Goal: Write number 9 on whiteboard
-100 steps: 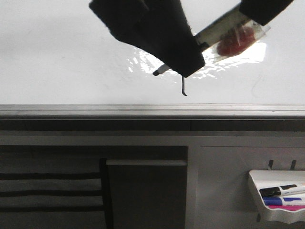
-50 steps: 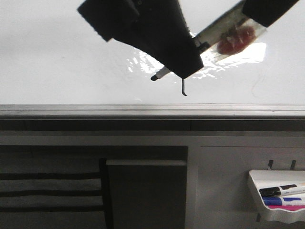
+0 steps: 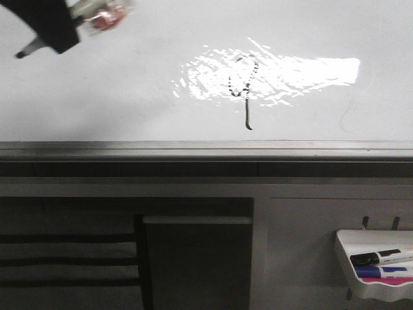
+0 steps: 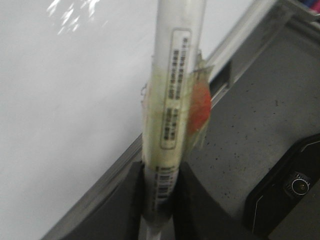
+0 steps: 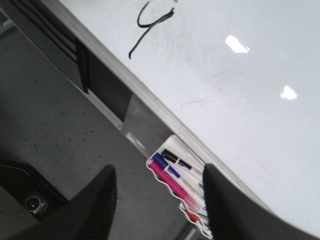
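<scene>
The number 9 (image 3: pixel 244 90) is a thin black stroke on the whiteboard (image 3: pixel 97 97), inside the bright glare, with a small loop and a long tail hooked at its end. My left gripper (image 3: pixel 55 29) is at the far upper left of the front view, well left of the 9 and off the stroke. It is shut on a white marker (image 4: pixel 172 100) with red tape, whose black tip (image 3: pixel 22 53) points down-left. My right gripper (image 5: pixel 157 200) is open and empty, off the board, and does not show in the front view. Part of the 9 (image 5: pixel 150 25) shows in the right wrist view.
The board's grey metal frame edge (image 3: pixel 206 150) runs across the front view. A small white marker tray (image 3: pixel 345 255) hangs at the lower right with black, blue and pink markers (image 5: pixel 172 177). Dark panels lie below the frame.
My left gripper has moved far left and up with the marker, away from the figure. The whole 9, which it hid before, now shows.
</scene>
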Controlling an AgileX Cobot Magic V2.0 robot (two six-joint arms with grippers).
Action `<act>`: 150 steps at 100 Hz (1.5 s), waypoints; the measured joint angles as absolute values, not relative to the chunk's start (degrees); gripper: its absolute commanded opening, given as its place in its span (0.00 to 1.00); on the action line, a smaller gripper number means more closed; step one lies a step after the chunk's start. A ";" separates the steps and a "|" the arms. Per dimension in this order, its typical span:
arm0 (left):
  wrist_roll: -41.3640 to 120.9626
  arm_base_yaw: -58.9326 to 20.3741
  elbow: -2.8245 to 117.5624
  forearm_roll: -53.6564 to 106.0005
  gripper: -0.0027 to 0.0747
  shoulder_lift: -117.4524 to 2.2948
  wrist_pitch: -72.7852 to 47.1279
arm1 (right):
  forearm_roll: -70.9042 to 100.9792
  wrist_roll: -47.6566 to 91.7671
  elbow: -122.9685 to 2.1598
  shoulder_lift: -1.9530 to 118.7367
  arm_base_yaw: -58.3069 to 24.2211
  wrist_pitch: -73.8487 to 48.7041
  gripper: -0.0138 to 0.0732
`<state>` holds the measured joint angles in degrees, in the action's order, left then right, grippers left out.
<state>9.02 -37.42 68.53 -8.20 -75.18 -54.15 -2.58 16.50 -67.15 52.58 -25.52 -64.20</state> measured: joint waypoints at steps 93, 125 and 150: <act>-6.12 -14.13 56.93 -6.88 0.44 -80.91 -24.59 | -2.65 15.35 -61.57 51.45 -25.04 -59.81 0.55; -6.04 -14.13 60.52 -8.36 0.60 -79.76 -30.08 | -3.51 6.82 -61.08 50.09 -25.04 -55.38 0.55; -5.16 -14.13 60.39 -7.91 0.60 -66.53 -33.73 | -4.67 -3.43 -56.98 43.34 -25.04 -52.17 0.55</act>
<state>-5.16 -14.13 60.39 -7.91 -66.53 -33.73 -4.67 -3.43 -56.98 43.34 -25.04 -52.17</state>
